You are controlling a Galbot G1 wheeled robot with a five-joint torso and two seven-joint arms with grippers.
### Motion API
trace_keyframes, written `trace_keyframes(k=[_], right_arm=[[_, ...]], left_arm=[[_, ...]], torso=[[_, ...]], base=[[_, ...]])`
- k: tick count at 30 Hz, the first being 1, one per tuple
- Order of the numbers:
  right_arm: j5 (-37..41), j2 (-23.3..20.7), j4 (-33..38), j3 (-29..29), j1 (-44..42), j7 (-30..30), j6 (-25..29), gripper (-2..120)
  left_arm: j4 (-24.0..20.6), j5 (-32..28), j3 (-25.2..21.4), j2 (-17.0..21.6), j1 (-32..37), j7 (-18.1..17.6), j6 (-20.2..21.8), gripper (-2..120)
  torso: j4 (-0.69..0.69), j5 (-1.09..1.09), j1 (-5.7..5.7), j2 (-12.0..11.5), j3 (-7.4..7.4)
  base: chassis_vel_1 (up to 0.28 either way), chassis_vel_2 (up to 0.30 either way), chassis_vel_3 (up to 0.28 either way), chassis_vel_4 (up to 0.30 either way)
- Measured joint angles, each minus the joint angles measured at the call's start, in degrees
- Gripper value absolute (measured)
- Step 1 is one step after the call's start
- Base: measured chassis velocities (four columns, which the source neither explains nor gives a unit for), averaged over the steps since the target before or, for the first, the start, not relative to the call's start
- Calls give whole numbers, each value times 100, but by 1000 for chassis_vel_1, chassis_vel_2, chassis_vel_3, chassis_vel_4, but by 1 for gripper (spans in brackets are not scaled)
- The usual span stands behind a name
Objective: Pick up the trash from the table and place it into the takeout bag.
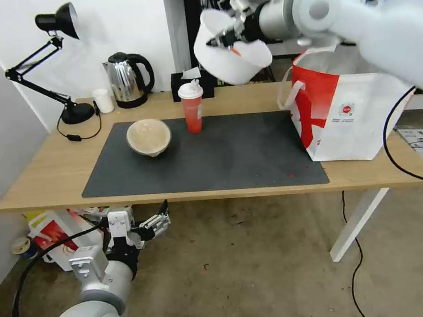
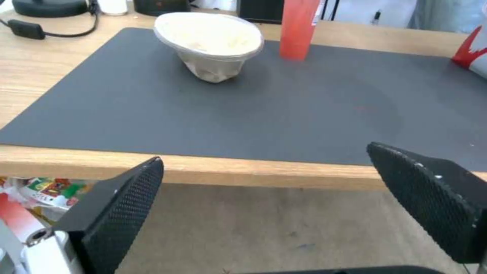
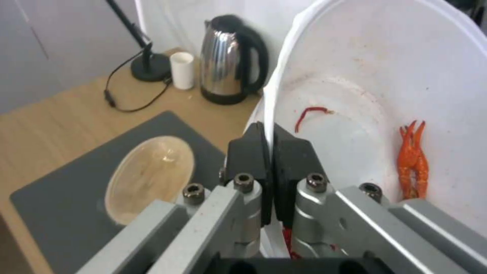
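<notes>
The left gripper (image 1: 159, 223) is hanging released below the table's (image 1: 47, 181) near edge, idle. Up and beyond it, the tan bowl (image 1: 148, 136) and red cup (image 1: 192, 107) are waiting on the mat (image 1: 231, 156). Farthest, the right gripper (image 1: 224, 38) is pinching the white bowl's (image 1: 233, 58) rim, carrying it high, tilted, just short of the takeout bag (image 1: 348, 114). Next move, as I judge: bringing it over the bag's mouth, which the arm is hiding.

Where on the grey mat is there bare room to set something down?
The mat is bare between the red cup and takeout bag, and along its near edge. Crowded only around the tan bowl beside the cup.
</notes>
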Motion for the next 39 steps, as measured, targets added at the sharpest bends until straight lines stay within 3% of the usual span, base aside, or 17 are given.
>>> trace_keyframes(k=[18,39], right_arm=[[-123,-417,-494,-696,842,-409,-5,0],[-813,-1158,-923,-841,656,-856,-6,0]], left_arm=[[-54,-10,18,31,33,-5,8,100],[-84,-16,39,120,21,-7,8,100]], torso=[[0,1,0,0,0],[-1,2,0,0,0]], base=[[0,0,0,0],[0,0,0,0]])
